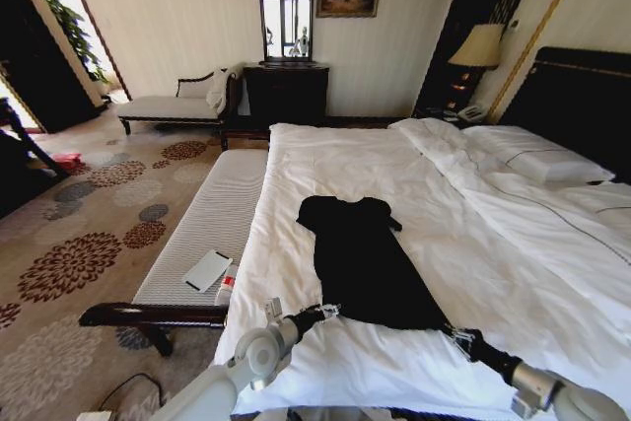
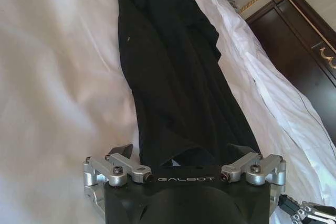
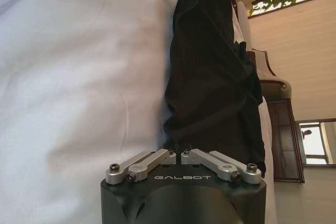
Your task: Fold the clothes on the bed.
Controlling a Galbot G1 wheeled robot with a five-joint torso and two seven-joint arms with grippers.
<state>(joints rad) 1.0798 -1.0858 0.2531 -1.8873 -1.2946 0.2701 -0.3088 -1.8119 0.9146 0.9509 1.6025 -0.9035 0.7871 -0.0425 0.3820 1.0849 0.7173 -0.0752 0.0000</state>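
Nearest you, the left gripper (image 1: pixel 323 312) sits at the black T-shirt's (image 1: pixel 361 265) near hem corner, fingers (image 2: pixel 122 151) spread apart over the cloth. To its right, the right gripper (image 1: pixel 459 335) has its fingers pinched together on the other hem corner. The shirt lies on the bed (image 1: pixel 414 194).

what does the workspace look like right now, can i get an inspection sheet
surface: bed, white duvet, some creases
job's things: black T-shirt lying lengthwise on the duvet
clutter: white pad and bottle on the ribbed bench
hands: left hand open at the hem's left corner; right hand shut on the hem's right corner
cables: dark cable on the carpet
surroundings: chaise, dresser, lamp, headboard
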